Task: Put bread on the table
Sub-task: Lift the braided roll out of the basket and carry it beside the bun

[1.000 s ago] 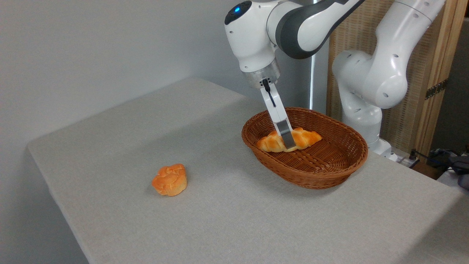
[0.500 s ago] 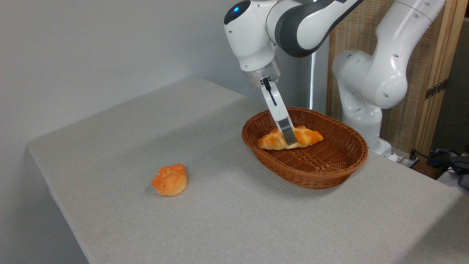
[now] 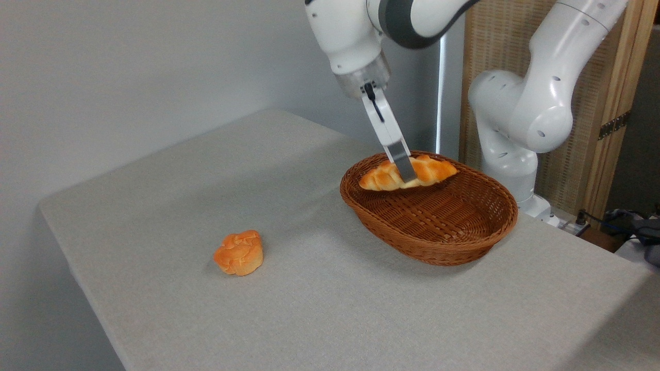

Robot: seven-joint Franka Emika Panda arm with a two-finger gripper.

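Observation:
The bread [image 3: 430,171], a long braided golden loaf with browned ridges, hangs in the air just above the inside of the brown wicker basket [image 3: 438,242]. My gripper [image 3: 407,173] is shut on the bread at its middle, with one grey finger [image 3: 403,162] across its front and the other hidden behind it. The loaf lies roughly level, at about the height of the basket's far rim. The table [image 3: 335,299], covered in light grey-beige cloth, stretches out below and to the left.
A small round orange bun [image 3: 238,252] sits on the cloth at the left, well apart from the basket. The arm's white base [image 3: 515,134] stands behind the basket at the right. A wooden screen rises at the back right.
The gripper has risen with the bread held in it, lifting the loaf from the basket's floor up to about rim height. The bun and the basket have stayed put.

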